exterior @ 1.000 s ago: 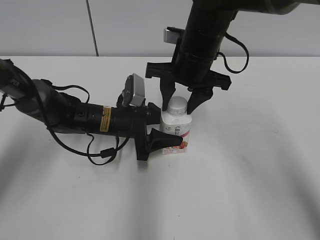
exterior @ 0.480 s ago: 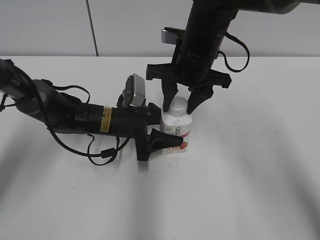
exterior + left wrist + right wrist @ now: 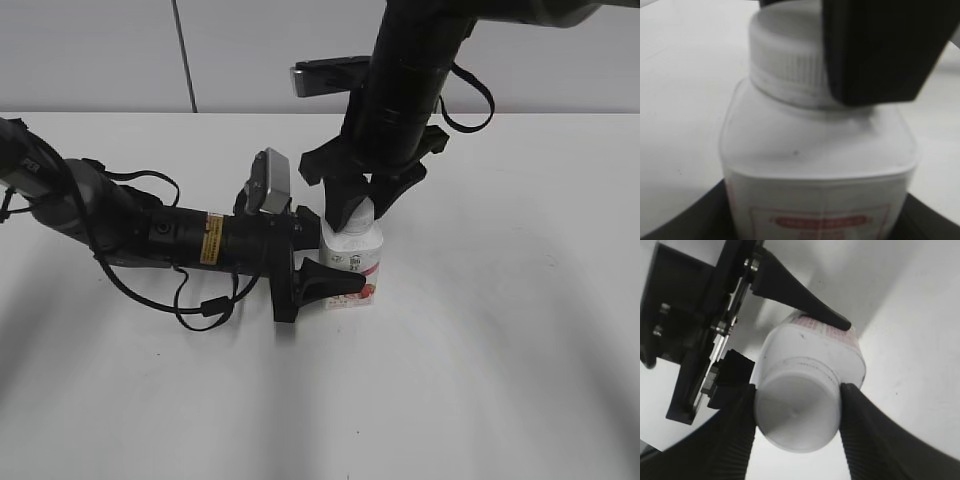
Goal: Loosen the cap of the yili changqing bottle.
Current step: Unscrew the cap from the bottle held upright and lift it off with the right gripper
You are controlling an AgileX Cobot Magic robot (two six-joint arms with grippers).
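Note:
The yili changqing bottle [image 3: 355,258] stands upright on the white table, white with a pink-red label. My left gripper [image 3: 335,262] reaches in from the left and is shut on the bottle's body [image 3: 815,170]. My right gripper [image 3: 357,208] comes down from above and is shut on the white ribbed cap [image 3: 797,412], one finger on each side. The cap [image 3: 785,60] also shows in the left wrist view, partly hidden behind a black right finger. In the exterior view the cap is mostly hidden by the right fingers.
The white table [image 3: 500,330] runs under both arms, with a grey wall behind. The left arm's cables [image 3: 200,300] lie on the table to the left of the bottle.
My right gripper has turned about its vertical axis and closed onto the cap; its fingers, spread to either side before, are still one on each side of the cap. The left arm and bottle have not moved.

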